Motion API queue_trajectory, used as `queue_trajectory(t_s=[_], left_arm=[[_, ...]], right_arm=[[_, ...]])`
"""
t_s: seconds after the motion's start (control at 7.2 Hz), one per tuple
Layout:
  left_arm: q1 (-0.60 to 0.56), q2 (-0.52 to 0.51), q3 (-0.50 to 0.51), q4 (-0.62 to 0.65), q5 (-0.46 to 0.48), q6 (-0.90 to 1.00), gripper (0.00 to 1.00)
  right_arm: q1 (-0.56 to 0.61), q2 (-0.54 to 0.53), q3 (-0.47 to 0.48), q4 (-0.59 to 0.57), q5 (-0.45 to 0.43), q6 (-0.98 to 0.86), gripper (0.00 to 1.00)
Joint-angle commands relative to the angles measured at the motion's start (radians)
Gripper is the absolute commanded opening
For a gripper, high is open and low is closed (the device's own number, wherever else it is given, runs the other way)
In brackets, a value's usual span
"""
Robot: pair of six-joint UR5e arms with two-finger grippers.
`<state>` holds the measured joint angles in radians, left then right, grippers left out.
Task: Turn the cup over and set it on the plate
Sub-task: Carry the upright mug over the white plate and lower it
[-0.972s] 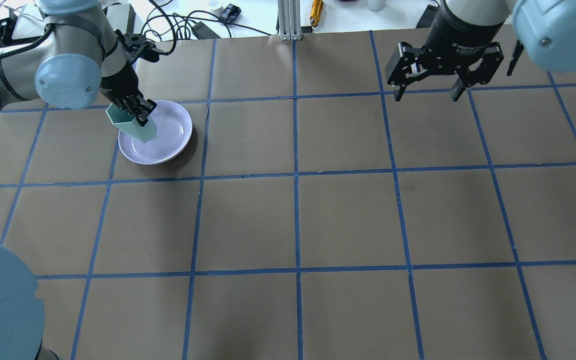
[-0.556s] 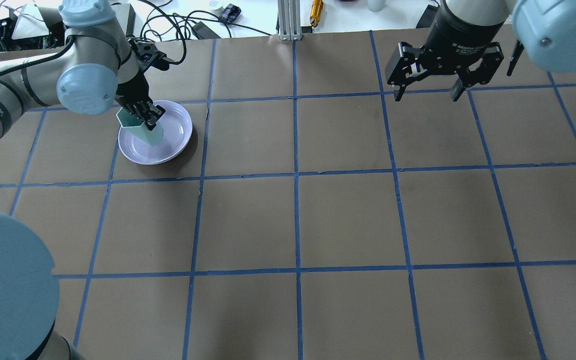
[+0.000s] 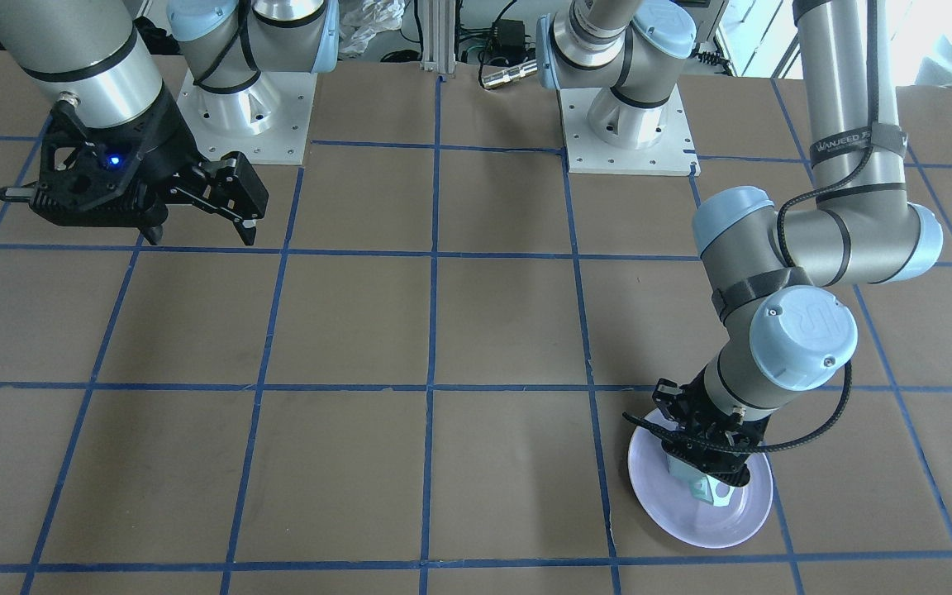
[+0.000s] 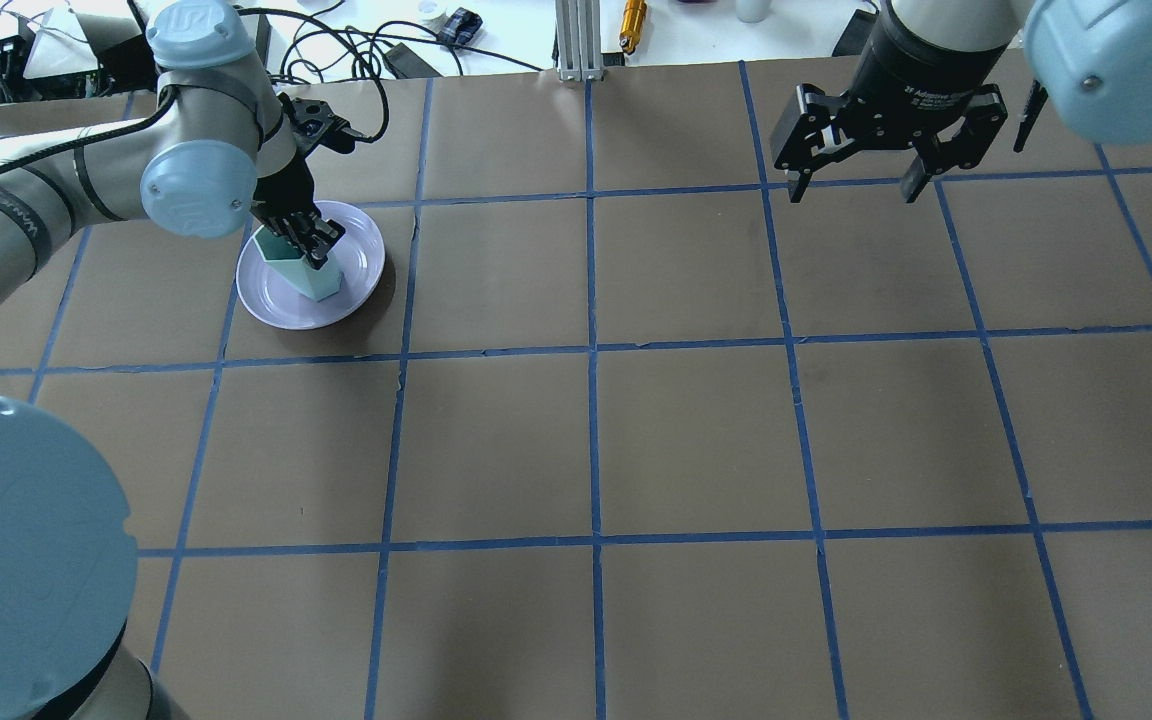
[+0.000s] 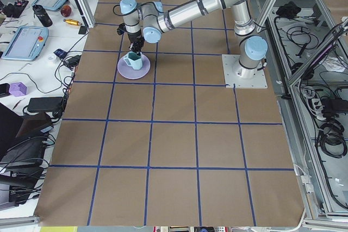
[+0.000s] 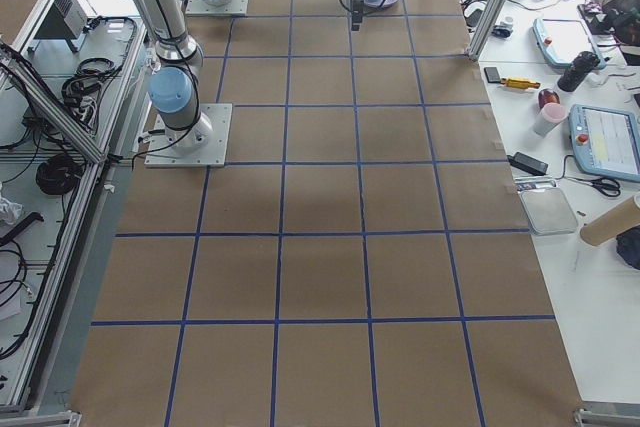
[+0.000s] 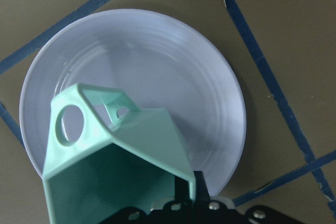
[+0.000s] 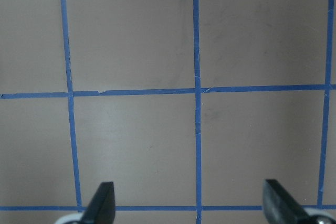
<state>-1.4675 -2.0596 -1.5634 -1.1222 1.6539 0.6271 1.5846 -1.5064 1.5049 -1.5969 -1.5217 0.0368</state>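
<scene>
Mint-green faceted cup point(image 7: 115, 166), angular loop handle, mouth upward; lavender plate point(image 7: 173, 66) beneath

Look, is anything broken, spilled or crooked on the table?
Nothing stands out. The cup is whole, open side up, held by the left gripper over the plate. No spills show.

Brown table point(image 4: 696, 440), blue tape grid point(image 4: 593, 347); side bench point(image 6: 600, 327) cluttered.

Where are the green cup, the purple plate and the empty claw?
cup point(image 4: 321, 280): overhead view, its faceted side.
plate point(image 4: 271, 308): overhead view, bare part by its rim.
right gripper point(image 4: 853, 188): overhead view, midway between its fingertips.
</scene>
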Motion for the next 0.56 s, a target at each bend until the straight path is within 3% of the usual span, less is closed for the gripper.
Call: queue_trajectory(t_s=[0.0,0.42], left_arm=[[-0.002,-0.001,-0.004,0.004,-0.002,-0.001,1.0],[-0.019,0.062,-0.007,-0.016,-0.009,-0.006,1.0]], right_arm=[[0.0,0.0,0.0,0.0,0.0,0.0,1.0],[0.0,0.0,0.0,0.0,0.0,0.0,1.0]])
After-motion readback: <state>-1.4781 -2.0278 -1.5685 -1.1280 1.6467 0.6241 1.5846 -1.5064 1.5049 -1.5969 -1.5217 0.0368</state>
